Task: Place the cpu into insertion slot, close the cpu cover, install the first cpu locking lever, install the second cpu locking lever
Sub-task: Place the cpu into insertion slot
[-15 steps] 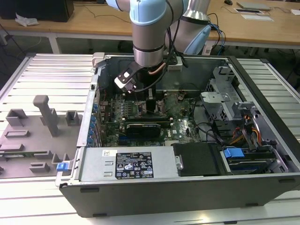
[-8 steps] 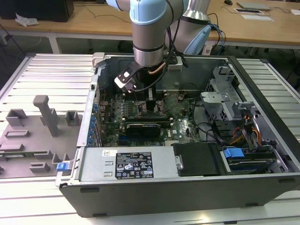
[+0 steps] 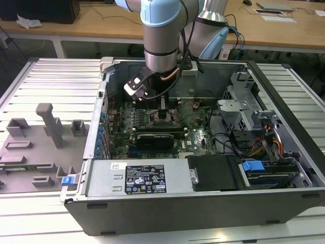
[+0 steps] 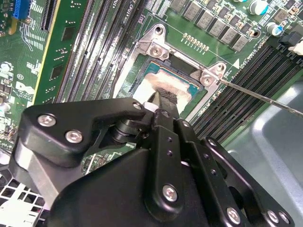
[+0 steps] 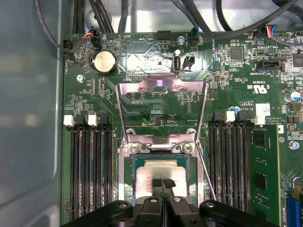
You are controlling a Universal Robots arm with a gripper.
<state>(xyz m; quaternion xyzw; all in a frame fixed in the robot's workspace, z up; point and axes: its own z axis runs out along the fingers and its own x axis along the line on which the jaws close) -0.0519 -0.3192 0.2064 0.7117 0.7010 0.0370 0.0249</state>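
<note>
The cpu [image 5: 163,168] lies flat in the insertion slot [image 5: 127,171], its silver top facing up; it appears again in the second wrist view [image 4: 163,81]. My gripper [image 5: 164,182] is shut, its two black fingertips pressed together and resting on the chip's top near one edge. The cpu cover [image 5: 161,85] is swung open, standing back from the socket on its hinge. One thin wire locking lever [image 4: 265,97] sticks out free beside the socket. In the exterior view my gripper [image 3: 161,108] reaches down into the open computer case [image 3: 284,195].
Black memory slots [image 5: 92,170] run along both sides of the socket. A coin battery [image 5: 105,61] and cables [image 5: 109,19] lie beyond the open cover. A grey fixture tray [image 3: 35,147] sits at the exterior view's left.
</note>
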